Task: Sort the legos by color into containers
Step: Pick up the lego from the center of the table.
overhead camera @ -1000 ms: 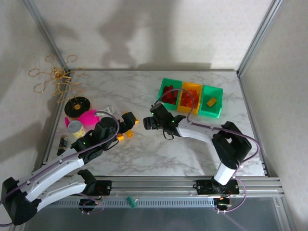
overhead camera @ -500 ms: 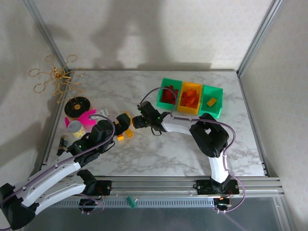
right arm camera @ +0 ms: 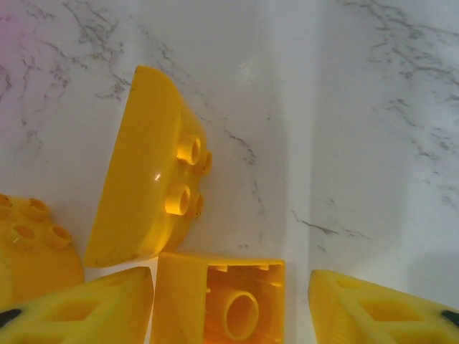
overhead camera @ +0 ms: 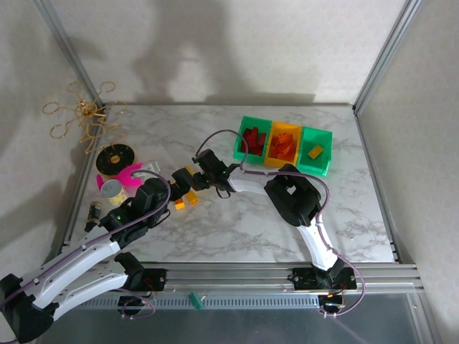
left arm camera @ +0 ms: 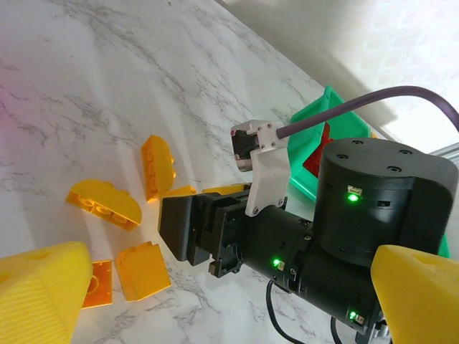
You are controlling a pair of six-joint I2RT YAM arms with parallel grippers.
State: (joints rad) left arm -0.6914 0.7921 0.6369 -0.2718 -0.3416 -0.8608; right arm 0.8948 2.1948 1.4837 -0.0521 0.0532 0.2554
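Note:
Several yellow legos lie on the marble at centre left (overhead camera: 185, 200). My right gripper (right arm camera: 231, 309) is down among them, open, its fingers on either side of a square yellow lego (right arm camera: 219, 301) that lies on its side; the left finger touches it and a gap remains at the right finger. A curved yellow lego (right arm camera: 150, 172) lies just beyond. My left gripper (left arm camera: 229, 266) hangs wide open just left of the right gripper (left arm camera: 215, 229), holding nothing. The containers stand at the back right: a green one with red legos (overhead camera: 252, 140), an orange one (overhead camera: 283, 143), and a green one with a yellow lego (overhead camera: 315, 150).
A pink cup (overhead camera: 130, 175), a tin can (overhead camera: 112, 190), a black-and-yellow spool (overhead camera: 115, 157) and a gold wire ornament (overhead camera: 82, 115) crowd the left edge. The two arms sit close together over the yellow pile. Open marble lies in front of the containers.
My right arm has swung left from near the containers to the yellow legos, and its jaws have narrowed around the square one. The left gripper has drawn back a little.

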